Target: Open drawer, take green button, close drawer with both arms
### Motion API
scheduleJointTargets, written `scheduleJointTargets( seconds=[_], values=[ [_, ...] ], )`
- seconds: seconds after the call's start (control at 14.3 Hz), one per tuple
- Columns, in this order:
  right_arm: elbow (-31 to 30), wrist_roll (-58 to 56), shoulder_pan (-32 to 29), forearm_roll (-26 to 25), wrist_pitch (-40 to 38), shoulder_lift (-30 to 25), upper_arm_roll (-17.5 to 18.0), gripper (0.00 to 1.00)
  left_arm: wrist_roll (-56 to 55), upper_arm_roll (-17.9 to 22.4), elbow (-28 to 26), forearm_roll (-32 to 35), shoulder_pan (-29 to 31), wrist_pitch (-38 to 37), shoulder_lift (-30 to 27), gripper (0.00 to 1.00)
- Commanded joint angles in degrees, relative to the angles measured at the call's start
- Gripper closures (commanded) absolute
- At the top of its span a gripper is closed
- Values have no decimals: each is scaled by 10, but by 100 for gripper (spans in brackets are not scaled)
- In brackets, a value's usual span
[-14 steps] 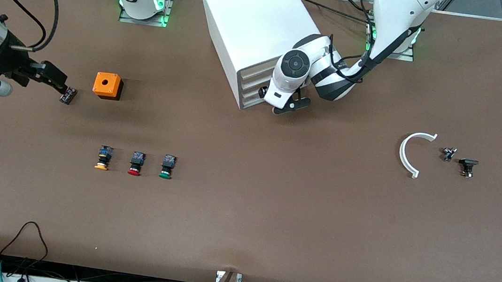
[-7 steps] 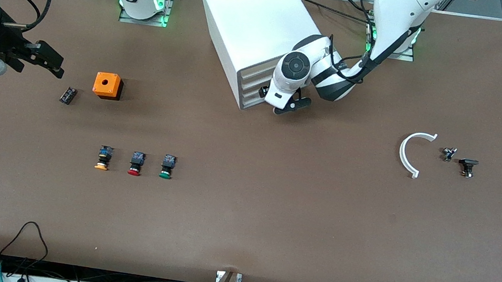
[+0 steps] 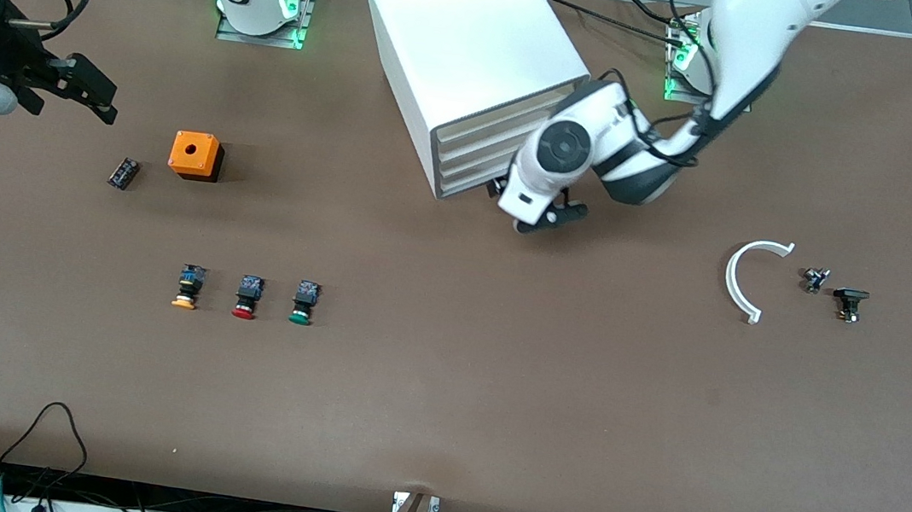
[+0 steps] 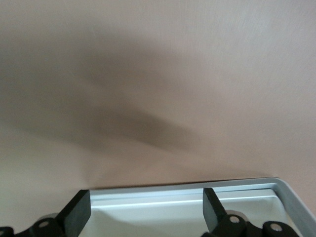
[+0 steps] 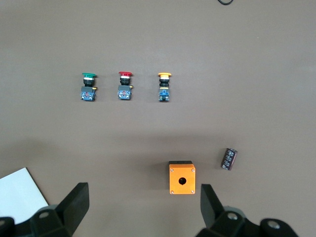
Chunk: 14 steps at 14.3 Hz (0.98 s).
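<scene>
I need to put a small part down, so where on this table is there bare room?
The widest bare stretch of the brown table lies nearer the camera than the row of three push buttons and runs toward the white curved bracket. It is crowded in front of the white drawer cabinet, where the left gripper works.

Button [image 3: 302,302] lies nearer the camera than the cabinet [image 3: 465,60].

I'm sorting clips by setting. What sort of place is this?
Probably a robotics lab bench: two arms bolted to a brown table, loose cables along its edge, and small test parts laid out, such as the green button, an orange box and a white drawer cabinet.
</scene>
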Motion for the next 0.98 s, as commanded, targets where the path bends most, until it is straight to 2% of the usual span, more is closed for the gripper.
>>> scheduleJointTargets(
  seconds=[0.0,0.07,0.28,0.49,0.7,0.77,0.91],
  values=[
    [-12,-13,-3,10,2,-12,-4,0,92,0,72,-2,34,-96,-18,0],
    [-12,-12,-3,9,2,-12,-5,0,124,1,102,2,50,-138,-18,0],
    [-12,-9,-3,3,7,-11,-7,0,221,-7,176,87,82,-242,-25,0],
    [2,-12,-3,0,7,-12,-7,0,353,-2,224,95,116,-267,-48,0],
    [10,-9,-3,0,6,-10,-6,0,485,-7,237,95,173,-275,-75,0],
    [10,-8,-2,-1,7,-10,-6,0,528,0,237,93,183,-275,-93,0],
    [11,-12,-2,-1,6,-5,-5,0,593,48,231,83,175,-269,-139,0]
  ],
)
